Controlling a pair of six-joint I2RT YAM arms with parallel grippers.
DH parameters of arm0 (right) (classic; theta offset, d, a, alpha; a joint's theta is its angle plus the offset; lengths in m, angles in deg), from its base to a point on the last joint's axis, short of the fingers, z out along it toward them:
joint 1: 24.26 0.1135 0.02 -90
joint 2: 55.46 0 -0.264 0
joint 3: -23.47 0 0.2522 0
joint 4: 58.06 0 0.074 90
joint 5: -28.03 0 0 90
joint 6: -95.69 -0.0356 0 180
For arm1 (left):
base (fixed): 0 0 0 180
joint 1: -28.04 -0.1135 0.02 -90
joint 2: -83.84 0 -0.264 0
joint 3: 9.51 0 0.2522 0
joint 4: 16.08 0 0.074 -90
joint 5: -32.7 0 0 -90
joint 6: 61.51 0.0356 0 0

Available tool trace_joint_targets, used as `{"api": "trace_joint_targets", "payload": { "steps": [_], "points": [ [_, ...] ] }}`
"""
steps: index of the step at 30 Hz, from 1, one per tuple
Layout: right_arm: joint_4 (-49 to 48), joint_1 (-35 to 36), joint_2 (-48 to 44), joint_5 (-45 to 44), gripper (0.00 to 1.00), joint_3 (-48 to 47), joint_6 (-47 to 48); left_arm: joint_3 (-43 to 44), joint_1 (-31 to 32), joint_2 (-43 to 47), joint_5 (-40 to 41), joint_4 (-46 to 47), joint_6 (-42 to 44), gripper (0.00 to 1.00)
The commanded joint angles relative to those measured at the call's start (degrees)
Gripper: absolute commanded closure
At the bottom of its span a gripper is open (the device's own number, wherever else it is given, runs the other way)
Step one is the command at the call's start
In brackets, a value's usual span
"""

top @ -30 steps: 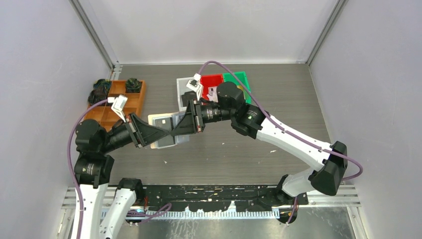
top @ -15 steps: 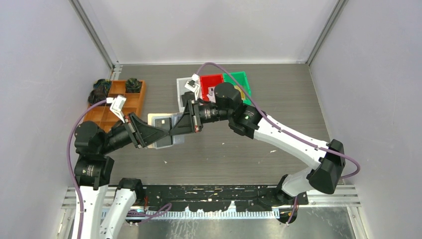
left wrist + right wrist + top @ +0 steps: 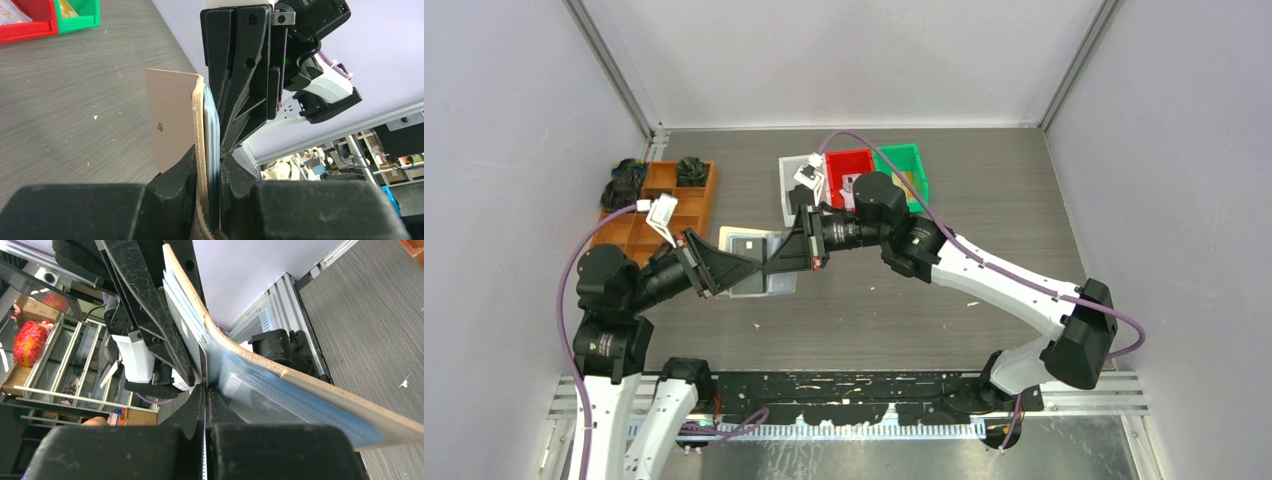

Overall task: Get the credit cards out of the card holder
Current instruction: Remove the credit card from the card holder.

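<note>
The tan card holder (image 3: 736, 238) is held up off the table between both grippers, open, with its clear sleeves facing up. My left gripper (image 3: 212, 161) is shut on the card holder (image 3: 172, 120), pinching the tan cover and the blue-tinted sleeves together. My right gripper (image 3: 205, 394) meets it from the opposite side and is shut on the thin pale edge of a credit card (image 3: 202, 365) that sticks out of the sleeves. Another pale credit card (image 3: 250, 397) shows inside a clear sleeve against the bent card holder (image 3: 320, 390). In the top view the right gripper (image 3: 776, 256) and left gripper (image 3: 758, 264) nearly touch.
A wooden compartment tray (image 3: 662, 208) with dark items (image 3: 629, 178) sits at the left. White (image 3: 790, 178), red (image 3: 852, 160) and green (image 3: 906, 160) bins stand behind the grippers. Grey walls close in the table on three sides.
The right gripper's jaws have closed onto the card edge. Both grippers and the card holder stayed nearly still.
</note>
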Motion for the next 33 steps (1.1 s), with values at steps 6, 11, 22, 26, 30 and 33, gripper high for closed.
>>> {"api": "trace_joint_targets", "payload": {
  "steps": [6,11,22,26,30,33],
  "points": [
    [-7.0,0.4,-4.77,-1.62,0.99,4.69,-0.12,1.47,0.29,-0.08,-4.47,7.92,-5.07,0.8],
    [-7.56,0.06,-6.1,-1.71,0.99,6.58,-0.62,1.89,0.32,-0.67,-4.99,8.45,-5.55,0.8],
    [-10.25,0.02,-8.47,-1.28,0.99,9.52,-1.31,2.5,0.31,-0.47,-4.53,8.57,-5.57,0.95],
    [-9.99,0.0,-8.63,-1.44,0.99,10.13,-1.25,2.7,0.3,-0.44,-4.45,7.95,-4.99,0.89],
    [-9.66,-0.03,-8.71,-0.87,0.99,9.92,-1.12,2.76,0.3,-0.48,-4.18,7.71,-4.87,0.84],
    [-7.34,-0.75,-9.3,-0.88,0.93,9.01,0.11,2.9,0.3,-0.44,-4.35,7.6,-4.42,0.86]
  ]
}}
